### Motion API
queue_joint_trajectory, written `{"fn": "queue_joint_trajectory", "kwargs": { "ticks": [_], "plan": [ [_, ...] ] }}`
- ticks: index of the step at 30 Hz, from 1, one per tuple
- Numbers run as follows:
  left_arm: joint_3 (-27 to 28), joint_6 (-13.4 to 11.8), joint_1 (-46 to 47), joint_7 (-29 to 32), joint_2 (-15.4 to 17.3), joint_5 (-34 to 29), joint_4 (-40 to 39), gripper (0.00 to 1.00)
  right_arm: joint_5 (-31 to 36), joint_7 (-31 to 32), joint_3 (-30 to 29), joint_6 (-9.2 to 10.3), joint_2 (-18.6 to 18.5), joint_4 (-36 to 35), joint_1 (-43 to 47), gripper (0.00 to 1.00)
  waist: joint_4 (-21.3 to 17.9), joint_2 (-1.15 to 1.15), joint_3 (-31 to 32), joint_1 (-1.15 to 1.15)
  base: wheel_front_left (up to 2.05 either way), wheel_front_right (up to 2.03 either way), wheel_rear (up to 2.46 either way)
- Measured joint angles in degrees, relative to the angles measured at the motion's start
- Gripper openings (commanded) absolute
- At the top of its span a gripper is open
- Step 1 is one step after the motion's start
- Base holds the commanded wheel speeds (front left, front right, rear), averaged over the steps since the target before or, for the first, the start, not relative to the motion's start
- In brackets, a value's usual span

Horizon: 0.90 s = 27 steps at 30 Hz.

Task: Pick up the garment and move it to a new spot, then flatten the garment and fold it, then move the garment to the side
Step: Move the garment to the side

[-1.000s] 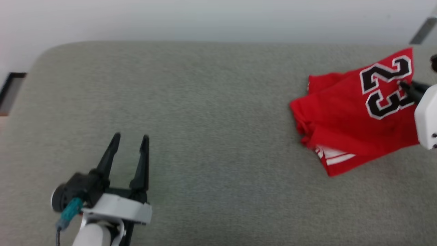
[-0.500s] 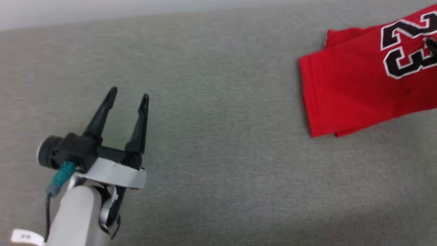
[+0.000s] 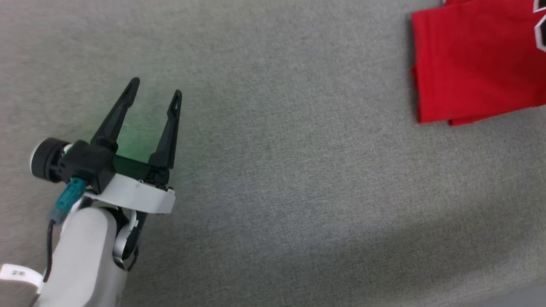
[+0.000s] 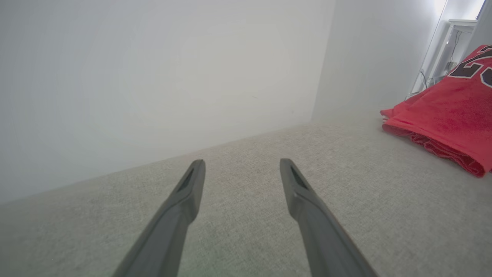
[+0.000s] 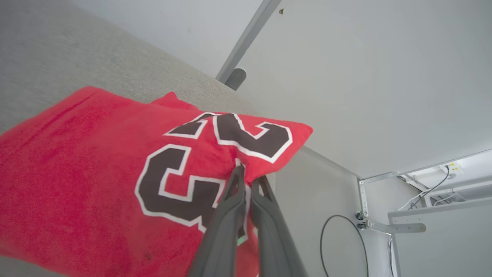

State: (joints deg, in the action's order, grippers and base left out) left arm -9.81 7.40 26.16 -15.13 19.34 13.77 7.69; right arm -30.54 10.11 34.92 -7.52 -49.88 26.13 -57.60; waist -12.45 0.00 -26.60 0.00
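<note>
- Broadly, the grey cloth-covered bench lies bare between the left hand and the garment, which are well apart in the head view.
- The garment sits folded at the upper right of that view, cut off by the frame. Its straight left edge and stepped lower edge lie flat on the bench.
- From the left wrist, the bench runs back to a plain white wall. The garment lies off to the right with its rolled hem facing the camera.
- From the right wrist, the bench ends in an edge just beyond the far corner of the garment. A grey post, a cable and white brackets stand past it.
- The garment carries the number "23" in dark figures outlined in white. A small white tag on the left arm bears writing too blurred to read.
- The left hand is spread wide, holding nothing, its fingers just above the bench.
- The right hand is clenched on the garment, its fingers pinching the red cloth beside the numerals.
</note>
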Motion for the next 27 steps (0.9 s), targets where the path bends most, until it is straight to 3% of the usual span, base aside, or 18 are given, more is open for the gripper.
{"fn": "queue_joint_trajectory", "kwargs": {
  "ticks": [5, 12, 27],
  "plan": [
    [-0.91, 0.00, 1.40, 0.00, 0.90, 0.26, -0.10, 1.00, 2.89, -4.99, 3.37, 0.00, -2.01, 5.24, -3.48, 0.00, -1.29, 0.00, -2.74, 0.00, 0.00, 0.00, 0.00],
    [-2.40, 0.00, 3.27, 0.00, 1.79, 0.63, -0.24, 1.00, 7.20, -9.62, 6.53, 0.00, -1.86, 13.86, -7.31, 0.00, -1.69, 0.00, -5.91, 0.00, 0.00, 0.00, 0.00],
    [-4.61, 0.24, 5.86, -0.26, 0.90, 1.48, -1.21, 1.00, 13.92, -13.69, 5.27, 0.00, 4.03, 32.96, -11.09, 0.00, 1.86, 0.00, -9.69, 0.00, 0.00, 0.00, 0.00]
  ]
}}
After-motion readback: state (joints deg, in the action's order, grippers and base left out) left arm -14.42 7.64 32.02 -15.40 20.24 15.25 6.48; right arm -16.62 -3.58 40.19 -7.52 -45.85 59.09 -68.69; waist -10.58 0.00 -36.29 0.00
